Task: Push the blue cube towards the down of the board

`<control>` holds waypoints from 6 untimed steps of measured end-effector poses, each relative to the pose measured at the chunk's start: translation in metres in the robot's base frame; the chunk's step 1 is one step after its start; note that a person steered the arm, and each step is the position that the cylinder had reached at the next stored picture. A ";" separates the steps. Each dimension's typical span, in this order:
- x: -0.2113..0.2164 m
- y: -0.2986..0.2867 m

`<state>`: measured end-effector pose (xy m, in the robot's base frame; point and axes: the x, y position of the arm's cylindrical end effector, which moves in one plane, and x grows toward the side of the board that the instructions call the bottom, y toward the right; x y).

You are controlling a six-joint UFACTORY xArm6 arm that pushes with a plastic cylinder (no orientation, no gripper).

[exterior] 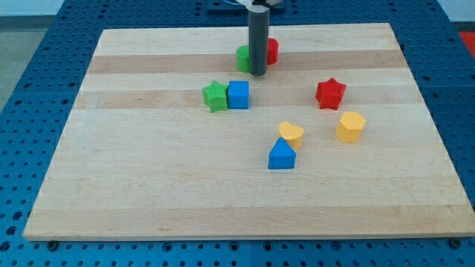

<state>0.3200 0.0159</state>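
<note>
Overhead, the tool is a plain dark rod with no jaws, holding nothing; its tip point(257, 73) rests on the pale wooden worktop point(148, 185), just above the blue cube point(238, 94) and apart from it. The cube touches a green star point(215, 96). Behind the upright rod sit a green block point(243, 57) and a red block point(272, 50).

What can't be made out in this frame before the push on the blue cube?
- Green block behind the dark rod: camera view, partly covered by the rod, shape unclear.
- Red block behind the rod: partly covered, shape unclear.
- Arm above the rod: cut off by the view's top edge.
- Whether my tip touches those two blocks: cannot tell.

The blue cube shows fully, beside the green star, with my tip above it in the view.
</note>
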 end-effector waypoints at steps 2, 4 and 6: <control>0.014 -0.007; 0.042 -0.009; 0.003 -0.053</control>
<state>0.3228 -0.0368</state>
